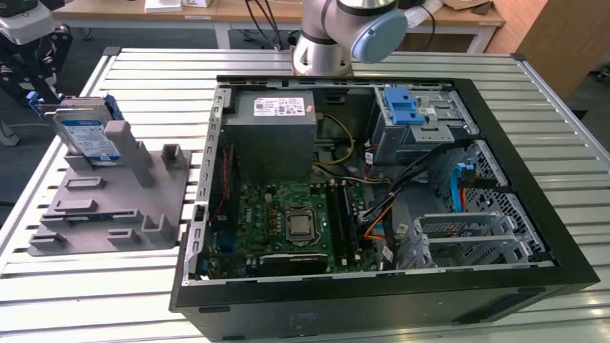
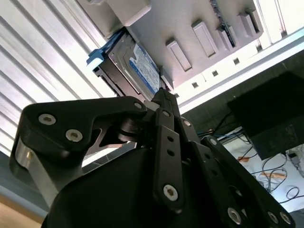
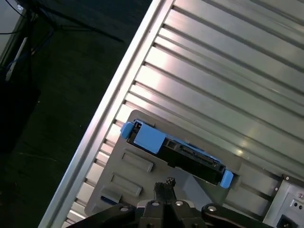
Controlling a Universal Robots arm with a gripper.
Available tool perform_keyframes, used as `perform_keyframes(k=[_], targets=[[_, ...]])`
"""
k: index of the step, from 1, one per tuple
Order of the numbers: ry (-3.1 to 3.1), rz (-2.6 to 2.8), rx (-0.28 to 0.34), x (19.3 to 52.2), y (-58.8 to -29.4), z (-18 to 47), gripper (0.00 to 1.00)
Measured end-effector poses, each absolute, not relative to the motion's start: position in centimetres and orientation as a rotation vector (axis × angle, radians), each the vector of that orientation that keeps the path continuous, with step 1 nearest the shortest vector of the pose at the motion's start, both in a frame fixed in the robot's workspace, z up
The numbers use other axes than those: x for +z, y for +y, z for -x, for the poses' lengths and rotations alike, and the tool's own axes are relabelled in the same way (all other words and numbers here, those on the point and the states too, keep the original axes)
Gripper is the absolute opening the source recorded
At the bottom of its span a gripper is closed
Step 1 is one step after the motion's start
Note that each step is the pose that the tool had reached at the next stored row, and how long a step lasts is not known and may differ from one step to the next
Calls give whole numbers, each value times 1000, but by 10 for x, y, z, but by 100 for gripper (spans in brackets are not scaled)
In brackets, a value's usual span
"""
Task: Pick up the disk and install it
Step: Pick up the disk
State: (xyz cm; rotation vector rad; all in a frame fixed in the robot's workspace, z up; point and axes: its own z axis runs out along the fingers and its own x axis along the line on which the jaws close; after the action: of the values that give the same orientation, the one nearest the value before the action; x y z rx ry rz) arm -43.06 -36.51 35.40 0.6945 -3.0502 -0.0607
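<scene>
The disk (image 1: pixel 84 136) stands on edge in a slot of the grey holder (image 1: pixel 114 207) at the exterior view's left. It is silver with a white-and-blue label and blue side rails. My gripper (image 1: pixel 40 71) hovers just above and beyond it, apart from it. In the second wrist view the fingers (image 2: pixel 164 102) meet at their tips, shut on nothing, a short gap from the disk (image 2: pixel 137 64). In the first wrist view the closed fingertips (image 3: pixel 166 184) sit over the holder (image 3: pixel 128 175) beside the disk (image 3: pixel 183 154).
An open black computer case (image 1: pixel 476 286) lies on the slatted metal table (image 1: pixel 133 78), with a grey power supply (image 1: pixel 276 125), a motherboard (image 1: pixel 296 218) and a metal drive cage with blue latch (image 1: pixel 405 107). The arm's base (image 1: pixel 329 43) stands behind the case. The table edge (image 3: pixel 109 109) runs near the holder.
</scene>
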Motion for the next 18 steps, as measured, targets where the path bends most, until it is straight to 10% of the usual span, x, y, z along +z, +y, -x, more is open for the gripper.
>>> perform_keyframes(k=[18], targets=[[-2994,-896,-59,354,-365,431,11]])
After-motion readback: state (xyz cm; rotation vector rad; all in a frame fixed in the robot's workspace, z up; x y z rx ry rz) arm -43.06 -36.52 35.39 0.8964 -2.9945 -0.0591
